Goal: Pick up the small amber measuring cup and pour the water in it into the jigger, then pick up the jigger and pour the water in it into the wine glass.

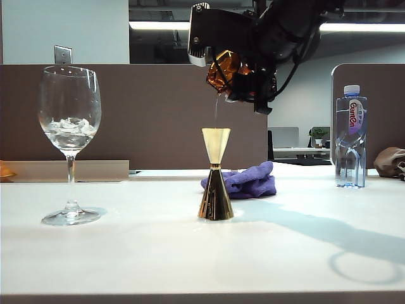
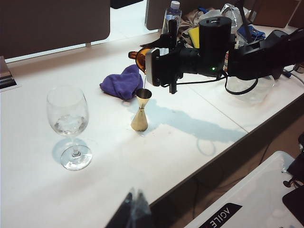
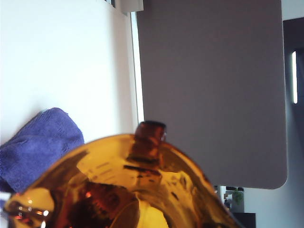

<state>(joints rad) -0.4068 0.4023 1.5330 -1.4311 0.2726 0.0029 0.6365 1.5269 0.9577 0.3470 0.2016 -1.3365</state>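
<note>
White table [image 1: 126, 240], exterior view: right gripper [image 1: 243, 79] clamps the small amber measuring cup [image 1: 223, 69], tipped above the jigger [image 1: 216, 183]; a thin stream of water [image 1: 216, 111] falls. Left wrist view: wine glass [image 2: 68, 126] stands apart, fragile; left gripper tips blurred at bottom edge. Right wrist view: cup fills lower part of frame. Jigger likely slippery; grasp at waist.

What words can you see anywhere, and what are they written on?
"AGILE": white letters on a dark patch of the robot's white base, at the edge of the left wrist view; it may go on past the edge.
"Ganten", roughly: running up the label of the water bottle; the letters are blurry, so this is uncertain.
Small print lower on that label: too tiny to read.
</note>
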